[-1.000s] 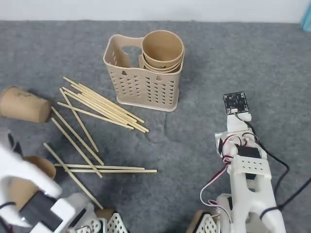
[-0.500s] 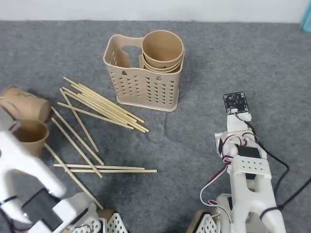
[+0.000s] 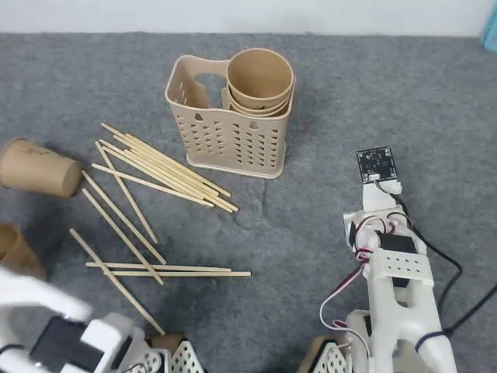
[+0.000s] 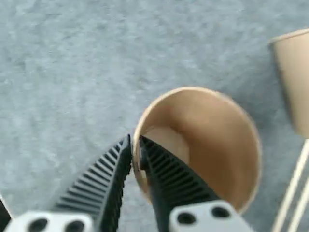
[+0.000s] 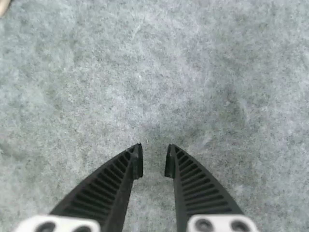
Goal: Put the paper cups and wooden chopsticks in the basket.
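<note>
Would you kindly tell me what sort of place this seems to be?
Likely a robot test bench, not a kitchen: grey felt mat, two small robot arms, a basket and loose chopsticks laid out.

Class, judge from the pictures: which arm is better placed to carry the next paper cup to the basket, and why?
Left. The left pincer grips a paper cup by its rim; the right pincer hangs over grey mat, holding nothing.

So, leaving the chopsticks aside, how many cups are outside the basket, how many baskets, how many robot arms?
Cups outside: 2, a cup on its side and a cup in the left gripper
Basket: 1
Arms: 2, left arm and right arm
Total: 5
</note>
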Controlling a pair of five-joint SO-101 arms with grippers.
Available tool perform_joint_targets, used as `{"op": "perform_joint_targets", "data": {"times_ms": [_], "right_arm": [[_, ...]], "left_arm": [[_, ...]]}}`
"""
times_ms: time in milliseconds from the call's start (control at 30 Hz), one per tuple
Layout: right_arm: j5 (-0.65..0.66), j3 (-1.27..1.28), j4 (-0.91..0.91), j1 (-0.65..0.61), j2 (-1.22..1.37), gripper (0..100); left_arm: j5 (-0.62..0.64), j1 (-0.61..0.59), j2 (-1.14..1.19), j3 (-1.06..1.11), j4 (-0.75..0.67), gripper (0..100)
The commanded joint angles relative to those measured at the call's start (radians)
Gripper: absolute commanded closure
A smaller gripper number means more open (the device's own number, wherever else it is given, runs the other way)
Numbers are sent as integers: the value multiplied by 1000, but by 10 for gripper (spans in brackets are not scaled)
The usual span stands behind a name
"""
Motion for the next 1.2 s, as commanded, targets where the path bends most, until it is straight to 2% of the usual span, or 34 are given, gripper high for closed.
{"op": "perform_joint_targets", "data": {"times_ms": [0, 67, 133, 233, 400, 567, 833, 900, 1067, 1167], "right_arm": [[18, 3, -18, -8, -33, 908], [18, 3, -18, -8, -33, 908], [18, 3, -18, -8, -33, 908], [18, 3, -18, -8, -33, 908], [18, 5, -18, -8, -33, 908], [18, 5, -18, -8, -33, 908], [18, 5, -18, -8, -33, 908], [18, 5, -18, -8, -33, 908], [18, 5, -18, -8, -33, 908], [18, 5, -18, -7, -33, 908]], "left_arm": [[-86, -37, -17, -2, 29, 847], [-121, -37, -17, -2, 58, 794], [-135, -29, -17, -2, 68, 784], [-135, 3, -17, -2, 71, 832], [-129, 60, -18, -30, 84, 982], [-57, 100, -18, -211, 219, 990], [152, 255, -18, -510, 382, 990], [241, 313, -18, -591, 411, 990], [502, 514, -17, -800, 457, 990], [589, 669, -17, -920, 466, 990]]}}
